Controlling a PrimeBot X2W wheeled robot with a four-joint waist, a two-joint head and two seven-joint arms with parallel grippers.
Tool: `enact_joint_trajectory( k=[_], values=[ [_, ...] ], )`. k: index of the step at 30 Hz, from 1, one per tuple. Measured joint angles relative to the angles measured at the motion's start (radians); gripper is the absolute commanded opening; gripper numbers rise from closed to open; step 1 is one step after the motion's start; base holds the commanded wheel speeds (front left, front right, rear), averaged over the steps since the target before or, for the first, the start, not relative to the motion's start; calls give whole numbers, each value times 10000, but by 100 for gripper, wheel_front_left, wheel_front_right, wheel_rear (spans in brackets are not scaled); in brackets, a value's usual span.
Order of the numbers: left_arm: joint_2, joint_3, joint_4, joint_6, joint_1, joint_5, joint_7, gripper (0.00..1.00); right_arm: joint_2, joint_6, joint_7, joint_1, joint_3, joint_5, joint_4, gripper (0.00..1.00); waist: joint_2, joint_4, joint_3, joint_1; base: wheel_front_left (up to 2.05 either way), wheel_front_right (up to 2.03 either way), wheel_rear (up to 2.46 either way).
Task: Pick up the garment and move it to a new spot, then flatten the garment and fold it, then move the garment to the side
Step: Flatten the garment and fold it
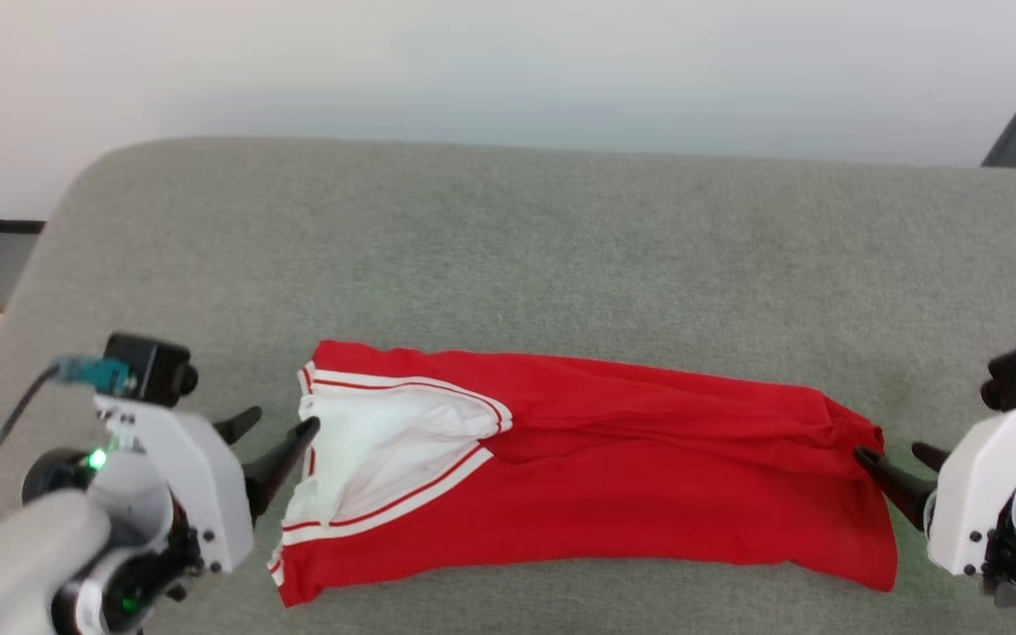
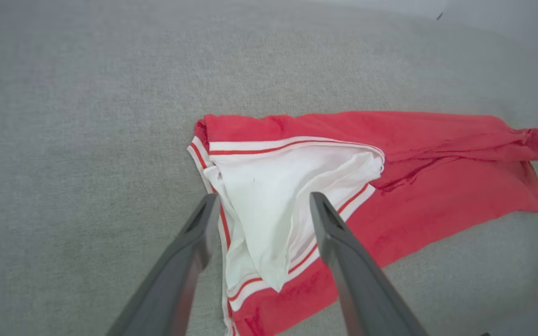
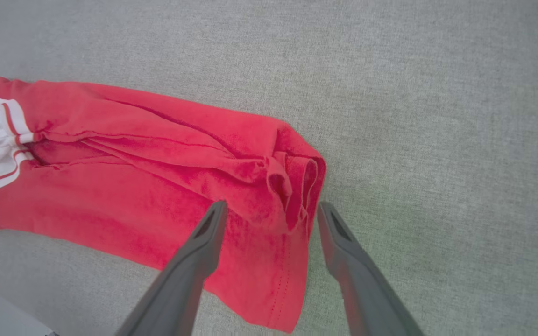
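Left pincer [image 1: 281,422], right pincer [image 1: 889,452] spread, gripping nothing, at garment [image 1: 649,494] end edges; wide grey surface [image 1: 561,247] beyond.

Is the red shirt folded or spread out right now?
Folded. The garment lies as a narrow band, white sleeve laid over the red body, layers doubled.

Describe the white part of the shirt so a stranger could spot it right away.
A broad grey-green fabric cushion spans the scene, with a folded red jersey garment lying across it. At the garment's left end sits a white sleeve panel edged in red-and-white striped trim, the one pale patch on solid red cloth.
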Motion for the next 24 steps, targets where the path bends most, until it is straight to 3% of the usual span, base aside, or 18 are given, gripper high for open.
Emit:
enact_joint_trajectory(
  k=[10,17,24],
  values=[
    [-59,663,109,430,1669,673,-3864,100,259,0,380,548,-1037,-504,140,100,0,593,-489,0,0,0,0],
    [-416,1781,370,479,2637,1026,-4397,100,282,0,775,471,-1463,-838,732,100,0,1017,-415,-1,0,0,0],
    [-1521,4238,556,196,3974,2514,-4403,100,408,0,800,66,-1551,-882,1770,100,0,1406,-163,0,0,0,0]
  ],
)
